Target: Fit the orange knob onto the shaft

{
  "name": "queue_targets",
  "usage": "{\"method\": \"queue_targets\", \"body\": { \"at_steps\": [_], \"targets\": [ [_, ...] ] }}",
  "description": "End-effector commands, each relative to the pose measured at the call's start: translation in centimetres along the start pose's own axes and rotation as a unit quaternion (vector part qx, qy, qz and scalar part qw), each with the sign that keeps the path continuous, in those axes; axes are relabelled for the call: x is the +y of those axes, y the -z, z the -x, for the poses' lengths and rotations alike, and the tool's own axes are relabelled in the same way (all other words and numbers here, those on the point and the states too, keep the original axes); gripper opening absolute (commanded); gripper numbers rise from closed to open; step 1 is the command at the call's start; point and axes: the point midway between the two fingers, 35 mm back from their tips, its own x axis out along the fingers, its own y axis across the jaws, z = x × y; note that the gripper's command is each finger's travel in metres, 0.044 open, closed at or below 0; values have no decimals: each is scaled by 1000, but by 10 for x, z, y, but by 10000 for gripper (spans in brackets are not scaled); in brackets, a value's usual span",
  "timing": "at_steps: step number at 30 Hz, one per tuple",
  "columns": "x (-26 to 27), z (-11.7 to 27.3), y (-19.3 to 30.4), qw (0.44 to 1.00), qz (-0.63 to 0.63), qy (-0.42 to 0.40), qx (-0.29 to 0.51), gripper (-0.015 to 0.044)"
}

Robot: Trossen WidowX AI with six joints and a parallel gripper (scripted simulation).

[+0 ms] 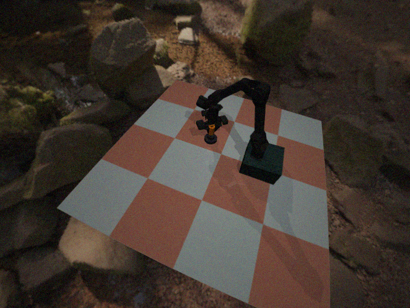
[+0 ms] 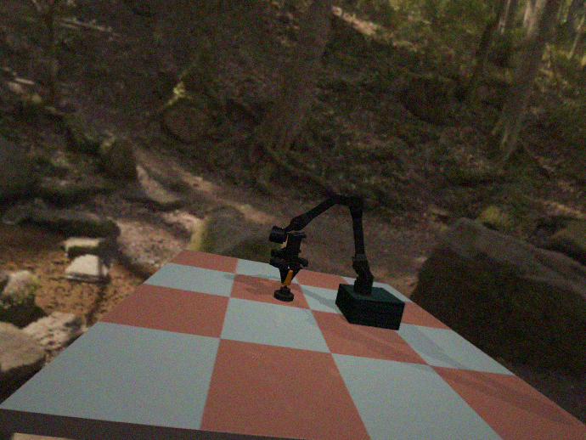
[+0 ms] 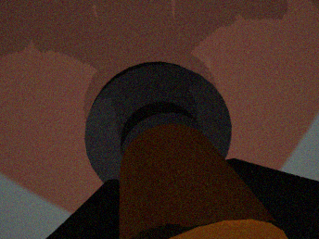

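The orange knob (image 1: 211,131) (image 2: 287,279) (image 3: 181,167) is a tall cylinder, leaning slightly in the exterior view. My gripper (image 1: 211,129) (image 2: 286,280) (image 3: 172,181) points down and is shut on the knob, one black finger on each side in the wrist view. The dark round pedestal (image 1: 210,140) (image 2: 284,297) (image 3: 158,85) stands directly below, with a raised round collar at its middle. The knob's lower end is over that collar and covers part of it in the wrist view. The shaft is hidden. I cannot tell whether the knob touches the collar or how the flats lie.
The arm's dark green base block (image 1: 262,165) (image 2: 369,307) stands to the right of the pedestal in the top and exterior views. The red and pale blue checkered table top (image 1: 178,169) (image 2: 274,379) bears both, with the arm's shadows across it. Rocks surround the table.
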Motion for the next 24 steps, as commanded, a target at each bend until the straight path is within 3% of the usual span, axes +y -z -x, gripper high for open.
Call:
{"method": "queue_targets", "body": {
  "at_steps": [1, 7, 13, 24],
  "targets": [
    [2, 2, -2, 1000, -2, -4, -5, 0],
    [1, 5, -1, 1000, -15, -4, -5, 0],
    [0, 7, 1, 994, -107, -4, -4, 0],
    [-1, 1, 2, 994, -107, -4, -4, 0]
  ]
}}
